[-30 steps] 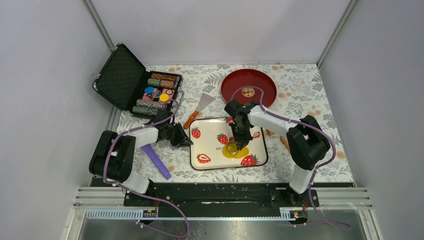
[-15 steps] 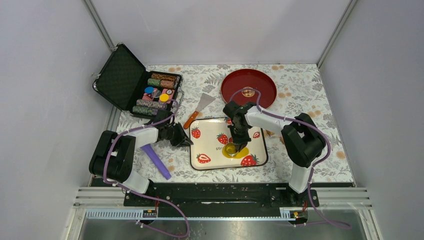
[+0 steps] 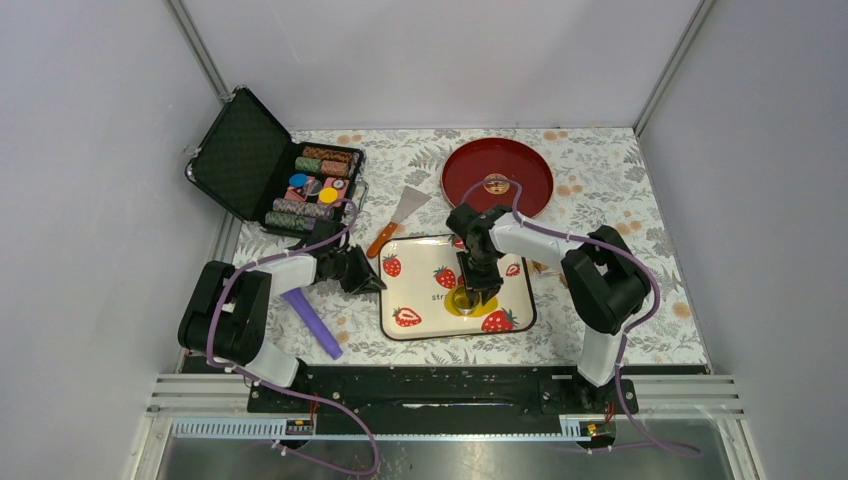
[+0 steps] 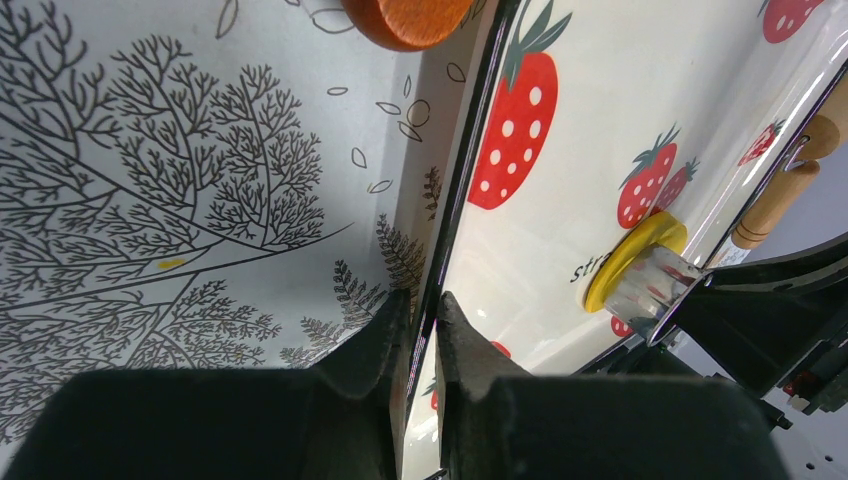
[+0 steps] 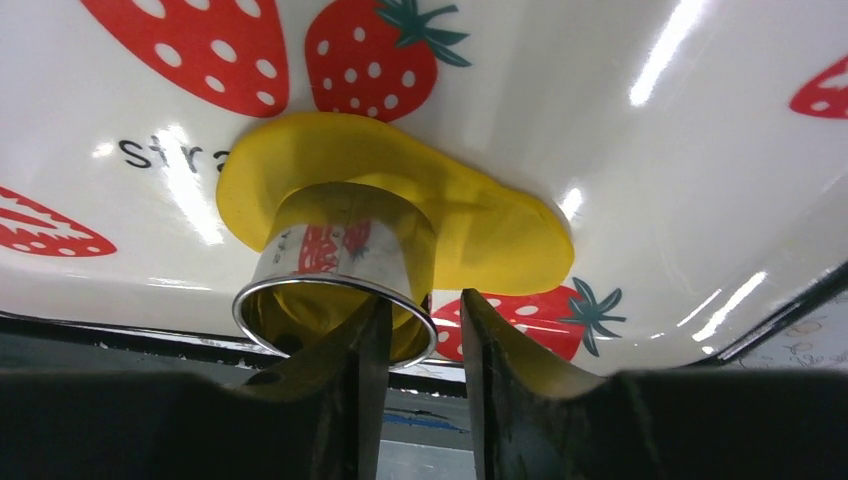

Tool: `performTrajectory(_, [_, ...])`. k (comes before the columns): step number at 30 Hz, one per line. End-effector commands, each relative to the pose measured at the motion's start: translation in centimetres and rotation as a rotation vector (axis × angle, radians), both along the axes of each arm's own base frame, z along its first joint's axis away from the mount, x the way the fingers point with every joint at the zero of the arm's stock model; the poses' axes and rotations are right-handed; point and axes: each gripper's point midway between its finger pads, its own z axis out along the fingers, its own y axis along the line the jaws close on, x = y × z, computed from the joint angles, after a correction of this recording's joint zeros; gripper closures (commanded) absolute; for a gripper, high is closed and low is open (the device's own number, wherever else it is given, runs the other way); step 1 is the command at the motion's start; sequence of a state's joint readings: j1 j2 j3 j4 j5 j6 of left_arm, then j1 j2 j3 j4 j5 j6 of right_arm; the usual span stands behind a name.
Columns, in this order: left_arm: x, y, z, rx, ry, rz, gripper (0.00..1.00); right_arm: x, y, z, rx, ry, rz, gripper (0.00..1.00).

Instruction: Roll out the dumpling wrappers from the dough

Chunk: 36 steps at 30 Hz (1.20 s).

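The yellow dough (image 5: pixel 480 230) lies flattened on the strawberry-print tray (image 5: pixel 600 100), near its front middle in the top view (image 3: pixel 452 305). A shiny metal ring cutter (image 5: pixel 345 240) stands pressed into the dough's left part. My right gripper (image 5: pixel 420 300) is opening around the cutter's wall, one finger inside the ring and one outside. It also shows in the top view (image 3: pixel 470 292). My left gripper (image 4: pixel 423 300) is shut on the tray's left rim (image 4: pixel 455 200). It shows in the top view too (image 3: pixel 375 283). No separate cut wrapper is visible.
A red plate (image 3: pixel 497 175) sits at the back. An open black case of poker chips (image 3: pixel 285 170) is at the back left. A scraper with an orange handle (image 3: pixel 398 218) lies behind the tray, a purple stick (image 3: pixel 312 322) left of it, and a wooden roller (image 4: pixel 775 200) by its right edge.
My right gripper has moved slightly down over the dough with the cutter. The left gripper and the tray have not moved.
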State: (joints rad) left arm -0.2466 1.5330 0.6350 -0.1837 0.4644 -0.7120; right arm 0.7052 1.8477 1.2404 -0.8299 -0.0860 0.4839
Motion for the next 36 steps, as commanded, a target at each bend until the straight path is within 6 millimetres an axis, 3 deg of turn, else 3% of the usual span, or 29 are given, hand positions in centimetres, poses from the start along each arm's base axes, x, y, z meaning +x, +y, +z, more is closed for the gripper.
performTrajectory(1, [-3.1,3.9,-4.4,0.218,0.135,0.056,1.0,0.9,-0.1,2.7,-0.011,-0.075,-0.006,0.59])
performTrajectory(5, [-2.9,3.9,-3.9,0.218,0.118,0.055,0.99,1.2,-0.1,4.3,0.004,-0.108,-0.004,0.49])
performTrajectory(10, [-2.2,4.9,-1.7,0.281,0.036,0.062,0.65,1.3,-0.4,6.0,0.027,-0.155,-0.002,0.38])
performTrajectory(14, [-1.8,6.4,0.3,0.385,-0.021,0.06,0.46,1.1,-0.6,6.8,0.052,-0.182,-0.002,0.3])
performTrajectory(19, [-1.2,6.1,3.6,0.405,-0.127,0.053,0.43,0.9,-0.3,7.0,0.151,-0.166,-0.032,0.29])
performTrajectory(22, [-1.2,3.6,5.3,0.315,-0.176,0.013,0.43,0.9,-0.5,6.7,0.239,-0.119,-0.093,0.31])
performTrajectory(29, [-1.5,-5.8,8.1,-0.009,-0.222,-0.147,0.45,1.1,-1.3,5.4,0.462,-0.023,-0.234,0.36])
performTrajectory(32, [-1.6,-9.8,8.8,-0.148,-0.202,-0.214,0.48,1.4,-1.2,4.6,0.54,0.025,-0.283,0.4])
performTrajectory(36, [-1.8,-13.2,8.9,-0.176,-0.19,-0.287,0.52,1.7,-0.7,3.6,0.603,0.069,-0.334,0.45])
